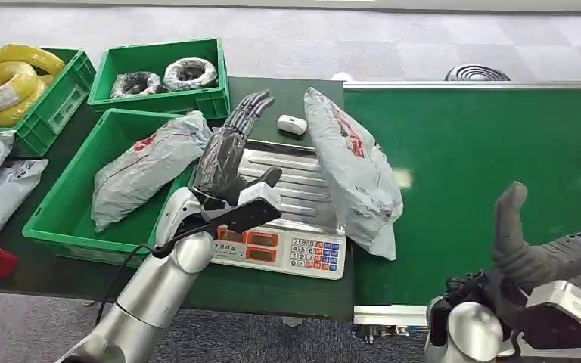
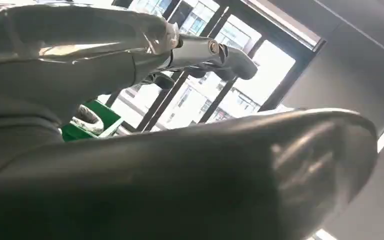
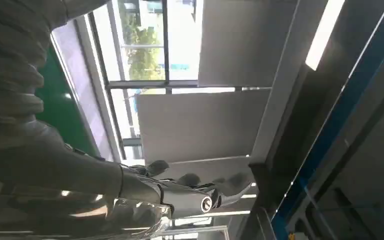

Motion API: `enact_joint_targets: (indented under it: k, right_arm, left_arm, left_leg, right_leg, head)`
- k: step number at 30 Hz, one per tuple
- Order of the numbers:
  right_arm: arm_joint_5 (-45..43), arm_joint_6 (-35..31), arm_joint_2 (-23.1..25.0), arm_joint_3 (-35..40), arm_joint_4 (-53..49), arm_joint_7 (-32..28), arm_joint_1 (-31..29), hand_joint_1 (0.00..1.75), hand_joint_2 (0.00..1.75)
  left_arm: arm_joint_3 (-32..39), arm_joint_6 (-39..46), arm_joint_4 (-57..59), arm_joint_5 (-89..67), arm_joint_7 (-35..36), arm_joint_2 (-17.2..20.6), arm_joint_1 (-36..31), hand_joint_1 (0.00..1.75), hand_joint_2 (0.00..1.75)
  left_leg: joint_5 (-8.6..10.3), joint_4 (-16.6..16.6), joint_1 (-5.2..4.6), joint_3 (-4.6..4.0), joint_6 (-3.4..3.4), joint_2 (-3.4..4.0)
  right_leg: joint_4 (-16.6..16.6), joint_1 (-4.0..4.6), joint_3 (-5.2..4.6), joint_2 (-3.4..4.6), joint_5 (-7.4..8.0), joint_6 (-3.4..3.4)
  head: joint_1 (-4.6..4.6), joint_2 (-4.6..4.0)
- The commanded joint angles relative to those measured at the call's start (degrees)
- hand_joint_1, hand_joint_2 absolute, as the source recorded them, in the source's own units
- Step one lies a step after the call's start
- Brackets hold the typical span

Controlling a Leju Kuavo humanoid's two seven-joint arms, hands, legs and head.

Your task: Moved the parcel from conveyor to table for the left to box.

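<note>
The grey parcel (image 1: 353, 168) lies across the right edge of the scale (image 1: 287, 219) on the counter (image 1: 272, 291), its right side overhanging onto the green conveyor (image 1: 484, 174). The left hand (image 1: 234, 151) hovers released, fingers extended, between the scale and the near green crate (image 1: 60, 219), which holds another bagged parcel (image 1: 147, 166). The right hand (image 1: 545, 253) is raised, fingers apart and holding nothing, over the conveyor's near edge, well apart from the parcel.
</note>
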Motion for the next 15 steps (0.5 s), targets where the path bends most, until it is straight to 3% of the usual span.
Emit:
enact_joint_targets:
  k: [1, 7, 15]
  right_arm:
    - [-6.63, 0.00, 0.31, -18.24, -3.27, -1.97, -0.35, 0.00, 1.75]
    - [-7.74, 0.00, 0.31, -23.98, -3.37, -1.97, -0.03, 0.00, 1.75]
    - [-7.35, 0.00, 0.31, -22.24, -1.15, -1.97, 2.19, 0.00, 1.75]
  left_arm:
    - [0.71, -0.38, 1.56, -1.31, 0.84, 0.22, -1.22, 0.00, 0.00]
    - [1.51, -0.41, 0.53, -2.01, 1.14, 0.84, -0.27, 0.00, 0.00]
    - [3.37, 0.98, 1.04, -1.87, 0.65, 1.90, 1.09, 0.00, 0.00]
  left_leg:
    - [0.03, -0.02, -0.01, 0.00, 0.03, -0.14]
    - [0.01, -0.05, -0.03, 0.05, 0.00, -0.07]
    - [0.02, -0.08, -0.04, 0.08, 0.00, 0.02]
  right_leg:
    - [-0.05, 0.01, 0.10, -0.32, -0.03, 0.04]
    - [-0.06, -0.02, 0.12, -0.24, -0.03, 0.02]
    - [-0.07, -0.02, 0.11, -0.18, 0.00, 0.03]
  head:
    - [0.00, 0.02]
    - [-0.02, 0.02]
    - [-0.02, 0.02]
